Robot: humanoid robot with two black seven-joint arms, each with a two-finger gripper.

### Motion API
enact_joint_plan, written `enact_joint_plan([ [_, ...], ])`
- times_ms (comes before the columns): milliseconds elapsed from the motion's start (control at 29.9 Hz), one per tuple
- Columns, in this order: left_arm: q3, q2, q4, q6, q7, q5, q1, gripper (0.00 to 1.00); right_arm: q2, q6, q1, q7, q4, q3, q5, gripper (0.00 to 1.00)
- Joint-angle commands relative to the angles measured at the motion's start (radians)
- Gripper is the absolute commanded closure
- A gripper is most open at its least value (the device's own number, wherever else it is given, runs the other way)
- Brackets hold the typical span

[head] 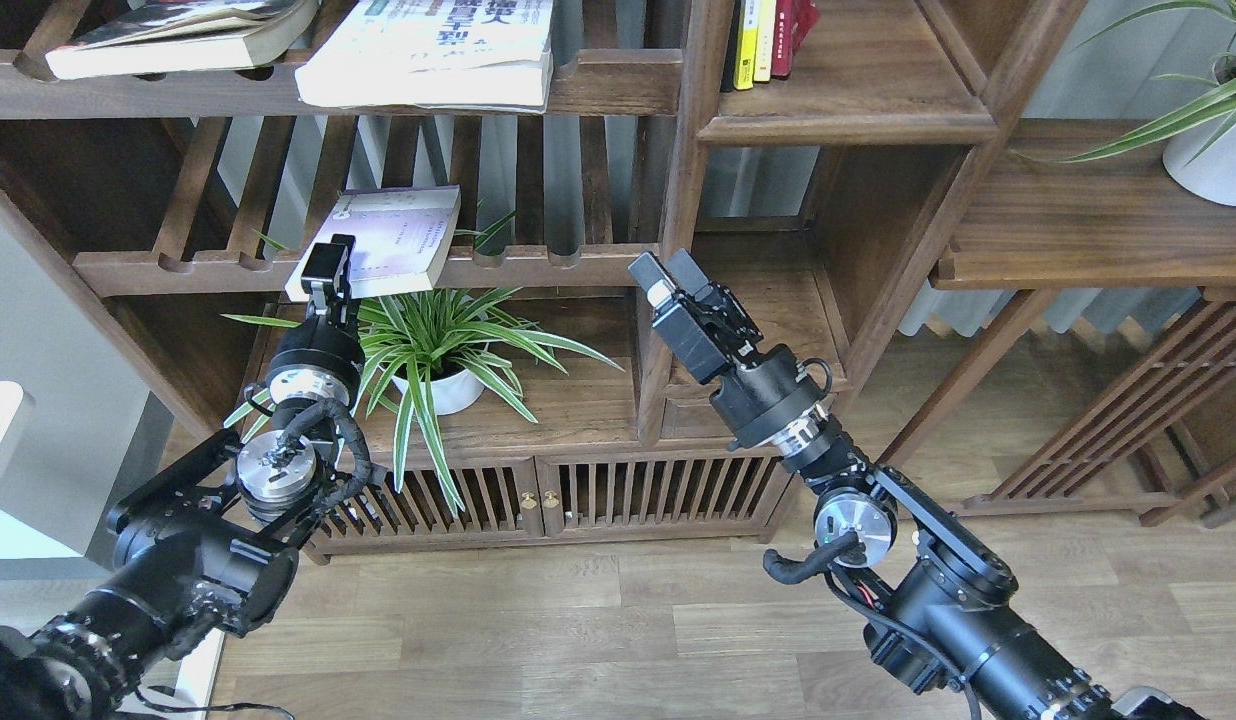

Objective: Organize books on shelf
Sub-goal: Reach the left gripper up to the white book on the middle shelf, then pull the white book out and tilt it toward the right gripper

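Observation:
The pale lavender-white book [393,238] lies on the middle slatted rack, with its front edge over the rail. My left gripper [327,263] is at the book's front left corner. It is seen end-on, so its fingers cannot be told apart. The white book with blue characters [438,50] and the dark pictured book [173,35] lie on the upper slatted rack. The shelf [846,128], a cubby with a solid floor, is at the upper right of centre. My right gripper [664,273] is open and empty, in front of the centre post.
Slim yellow and red spines [763,40] stand at the shelf's left. A potted spider plant [438,350] sits under the lavender book, beside my left arm. Another solid-floored cubby [778,290] lies behind my right gripper. A white-potted plant [1213,150] stands far right.

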Motion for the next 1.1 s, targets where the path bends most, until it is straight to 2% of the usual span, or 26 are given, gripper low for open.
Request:
enact_joint_plan([
  [0, 0.002, -0.005, -0.003, -0.007, 0.0, 0.0, 0.004, 0.51, 0.0, 0.0, 0.0, 0.0, 0.0, 0.0, 0.002, 0.0],
  [67, 0.002, -0.014, -0.006, -0.007, -0.001, 0.0, 0.011, 0.59, 0.0, 0.0, -0.002, 0.0, 0.0, 0.0, 0.003, 0.0],
  [167, 0.002, -0.014, -0.014, -0.009, -0.001, 0.0, 0.012, 0.63, 0.0, 0.0, -0.002, 0.0, 0.0, 0.0, 0.003, 0.0],
  [267, 0.0, -0.014, -0.019, -0.027, -0.004, 0.0, 0.017, 0.71, 0.0, 0.0, 0.0, 0.0, 0.0, 0.0, 0.003, 0.0],
  [334, 0.0, -0.013, -0.017, -0.07, -0.004, 0.001, 0.024, 0.78, 0.0, 0.0, 0.0, 0.0, 0.0, 0.0, 0.003, 0.0],
  [401, 0.0, -0.014, -0.019, -0.137, -0.004, 0.0, 0.049, 0.96, 0.0, 0.0, 0.0, 0.0, 0.0, 0.0, 0.003, 0.0],
  [435, 0.0, -0.013, -0.014, -0.165, -0.004, 0.003, 0.055, 0.97, 0.0, 0.0, 0.0, 0.0, 0.0, 0.0, 0.003, 0.0],
  [501, 0.006, -0.013, -0.009, -0.198, -0.009, 0.009, 0.067, 0.98, 0.0, 0.0, 0.001, 0.0, -0.001, 0.0, 0.003, 0.0],
  [702, 0.022, -0.013, -0.022, -0.198, -0.018, 0.018, 0.089, 1.0, 0.0, 0.0, 0.003, 0.0, -0.001, 0.0, 0.003, 0.0],
  [1070, 0.011, 0.047, -0.037, -0.198, -0.024, 0.339, 0.152, 1.0, -0.005, 0.0, 0.0, -0.006, 0.002, -0.04, 0.005, 0.0],
])
